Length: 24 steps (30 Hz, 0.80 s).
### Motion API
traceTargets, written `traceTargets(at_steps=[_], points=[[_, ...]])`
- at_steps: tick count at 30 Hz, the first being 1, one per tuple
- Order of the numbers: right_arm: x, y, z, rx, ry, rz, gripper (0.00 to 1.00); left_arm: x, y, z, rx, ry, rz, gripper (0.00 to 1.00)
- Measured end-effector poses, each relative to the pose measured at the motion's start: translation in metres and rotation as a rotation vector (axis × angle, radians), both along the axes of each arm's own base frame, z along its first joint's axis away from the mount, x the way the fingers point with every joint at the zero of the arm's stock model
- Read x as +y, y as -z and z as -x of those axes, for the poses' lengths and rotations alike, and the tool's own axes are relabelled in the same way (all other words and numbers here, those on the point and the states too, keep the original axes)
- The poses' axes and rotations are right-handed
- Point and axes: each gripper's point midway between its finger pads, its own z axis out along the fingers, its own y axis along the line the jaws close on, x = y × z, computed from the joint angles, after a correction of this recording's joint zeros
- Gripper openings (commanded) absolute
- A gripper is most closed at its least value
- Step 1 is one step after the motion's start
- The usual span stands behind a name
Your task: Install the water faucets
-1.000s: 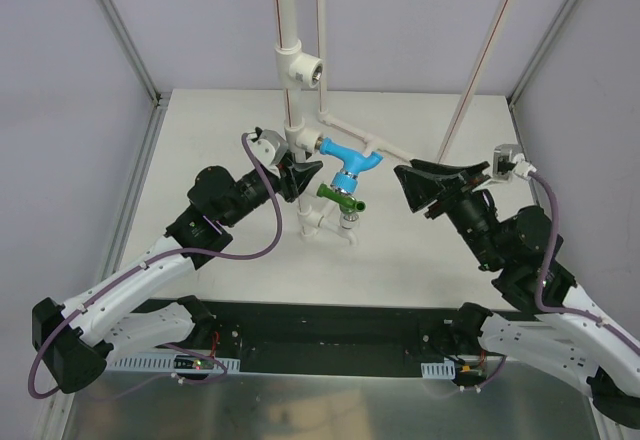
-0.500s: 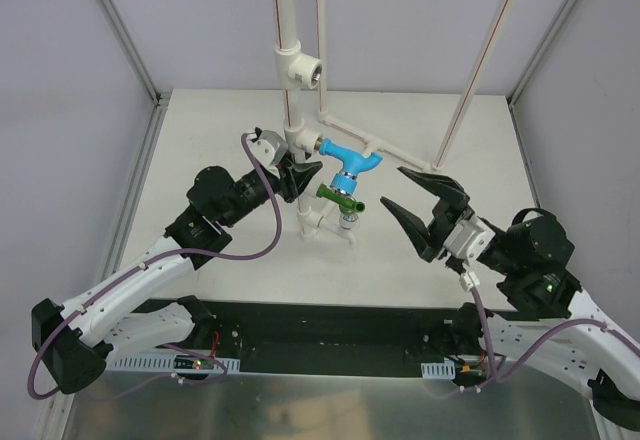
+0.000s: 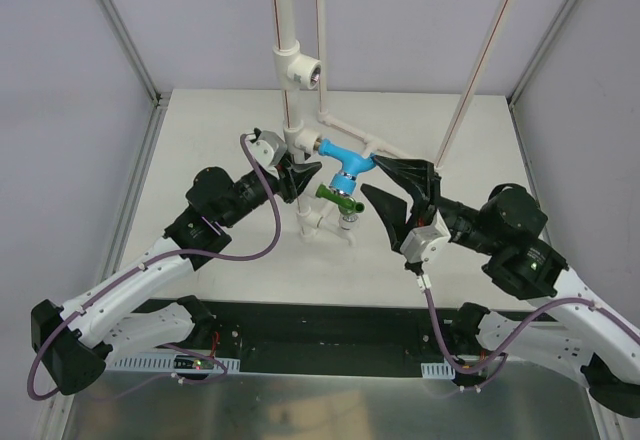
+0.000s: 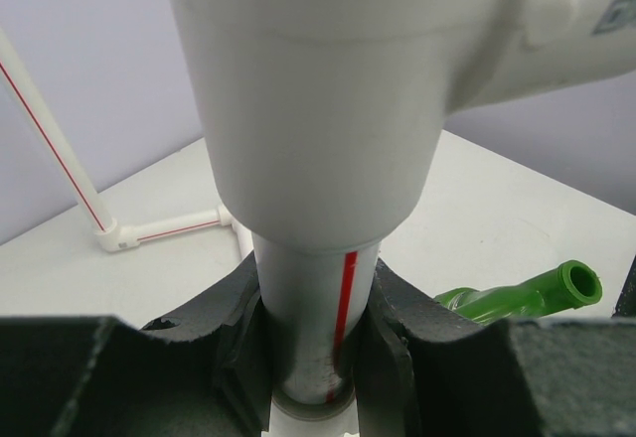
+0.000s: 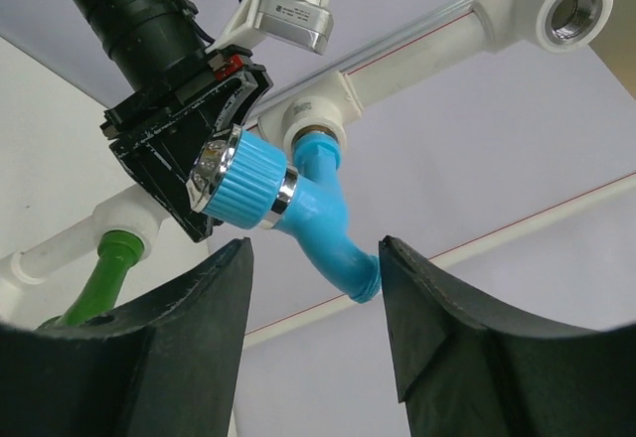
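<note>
The blue faucet (image 3: 346,160) is seated in a tee (image 5: 316,109) on the pipe (image 4: 303,318), with the green faucet (image 3: 335,196) seated just below it. The pipe is clamped by the closed left gripper (image 3: 297,177). The right gripper (image 3: 369,178) is held open just beside the blue spout, with nothing grasped. The blue body should be enclosed squarely, then turned about its thread axis while the pipe is steadied. Its long axis is laid sideways out of the tee, and the spout end is turned toward the right gripper.

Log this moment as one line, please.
left end effector shut on white pipe | right end effector open, facing blue faucet | green faucet not gripped
</note>
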Motion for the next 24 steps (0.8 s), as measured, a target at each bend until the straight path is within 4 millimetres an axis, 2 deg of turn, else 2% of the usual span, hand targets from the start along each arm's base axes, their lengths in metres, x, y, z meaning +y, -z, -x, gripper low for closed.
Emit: traceTargets(at_steps=[6, 11, 24], points=[[0.005, -0.007, -0.004, -0.038, 0.008, 0.030, 0.59, 0.000, 0.000, 0.000, -0.001, 0.000, 0.001, 0.00], [0.013, -0.001, -0.009, -0.043, 0.007, 0.059, 0.58, 0.000, 0.000, 0.000, 0.000, 0.000, 0.002, 0.00], [0.026, -0.002, -0.011, -0.065, 0.002, 0.090, 0.55, 0.006, 0.000, -0.001, 0.001, -0.013, 0.006, 0.00]])
